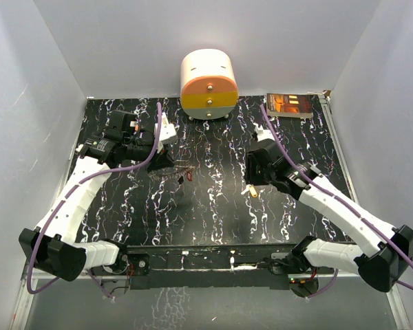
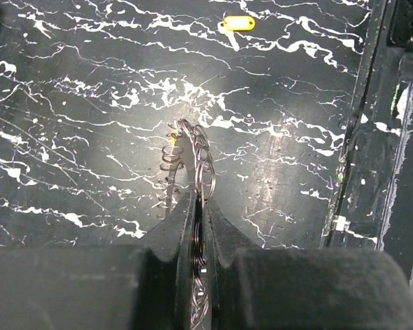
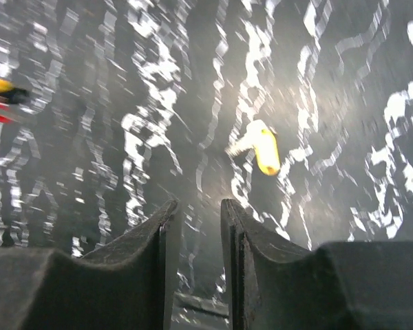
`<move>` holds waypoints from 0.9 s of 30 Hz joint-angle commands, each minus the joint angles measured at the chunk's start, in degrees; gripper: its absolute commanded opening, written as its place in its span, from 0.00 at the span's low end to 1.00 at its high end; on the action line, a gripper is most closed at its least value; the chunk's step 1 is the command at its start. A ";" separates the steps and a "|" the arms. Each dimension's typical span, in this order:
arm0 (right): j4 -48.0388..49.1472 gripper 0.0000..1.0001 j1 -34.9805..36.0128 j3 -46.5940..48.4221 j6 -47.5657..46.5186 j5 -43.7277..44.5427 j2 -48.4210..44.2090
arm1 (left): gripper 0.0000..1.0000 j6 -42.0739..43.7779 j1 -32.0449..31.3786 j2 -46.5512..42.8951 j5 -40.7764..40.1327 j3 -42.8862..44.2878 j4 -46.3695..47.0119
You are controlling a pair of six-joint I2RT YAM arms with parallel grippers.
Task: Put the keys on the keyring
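Left wrist: L gripper (image 2: 199, 205) pinches keyring (image 2: 202, 159) edge-on over table (image 2: 303, 130).

table (image 1: 213, 213): black marbled | yellow key (image 2: 237, 24) | orange-white chest of drawers | flat box (image 1: 290, 105)

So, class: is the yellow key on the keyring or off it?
Off. The yellow key lies alone on the marbled table, well apart from the keyring, which the left gripper holds pinched.

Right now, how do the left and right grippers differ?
The left gripper is shut on the keyring; the right gripper holds nothing, jaws slightly apart. The yellow key lies close ahead of the right gripper, far ahead of the left gripper. Both are black and hover over the marbled table.
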 commanded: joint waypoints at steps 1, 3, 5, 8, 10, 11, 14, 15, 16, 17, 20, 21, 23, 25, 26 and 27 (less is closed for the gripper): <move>-10.06 0.36 -2.68 -3.45 6.18 2.25 1.62 | 0.00 -0.61 0.24 -2.68 -1.21 -0.18 1.39; -9.20 0.36 -4.87 -4.96 5.25 2.07 3.82 | 0.00 -1.22 0.23 -2.70 -1.46 -0.51 2.05; -7.12 0.36 -7.64 -6.59 3.71 0.44 5.56 | 0.00 -1.54 0.26 -2.75 -1.65 -0.87 2.54; -2.04 0.34 -11.68 -8.23 1.81 -2.09 8.08 | 0.00 -1.75 0.19 -2.64 -1.35 -1.57 3.14; 0.09 0.34 -13.42 -8.26 0.58 -2.98 9.76 | 0.00 -1.88 0.25 -2.68 -1.11 -1.78 3.28; 1.11 0.33 -13.83 -8.15 -0.12 -3.25 10.59 | 0.00 -1.85 0.26 -2.64 -0.89 -1.79 3.21; 3.59 0.33 -14.20 -7.69 -2.82 -3.13 12.88 | 0.00 -1.69 0.21 -2.49 -0.56 -1.62 3.24; 4.75 0.34 -14.31 -7.69 -4.04 -3.56 13.57 | 0.00 -1.71 0.25 -2.41 -0.43 -1.62 3.30; 5.81 0.33 -14.31 -7.72 -5.24 -3.84 14.25 | 0.00 -1.77 0.26 -2.36 -0.27 -1.72 3.49; 6.71 0.33 -14.32 -7.80 -6.07 -3.99 14.96 | 0.00 -1.79 0.25 -2.27 -0.19 -1.70 3.59; 8.47 0.35 -14.54 -7.45 -8.86 -4.23 17.45 | 0.00 -1.96 0.24 -2.23 -0.08 -1.71 3.73; 8.91 0.38 -14.77 -7.23 -9.71 -4.19 18.59 | 0.00 -1.99 0.26 -2.13 0.03 -1.63 3.73; 9.72 0.39 -14.93 -6.80 -11.27 -4.37 19.88 | 0.00 -1.97 0.26 -2.13 0.13 -1.60 3.73; 10.78 0.41 -15.17 -6.46 -12.76 -5.37 21.57 | 0.00 -1.97 0.25 -2.01 0.24 -1.59 3.84; 11.15 0.41 -15.24 -6.27 -13.30 -5.97 22.33 | 0.00 -2.03 0.26 -1.94 0.22 -1.69 3.92; 11.34 0.41 -15.29 -5.96 -13.59 -6.43 23.01 | 0.00 -2.07 0.26 -1.90 0.18 -1.77 4.04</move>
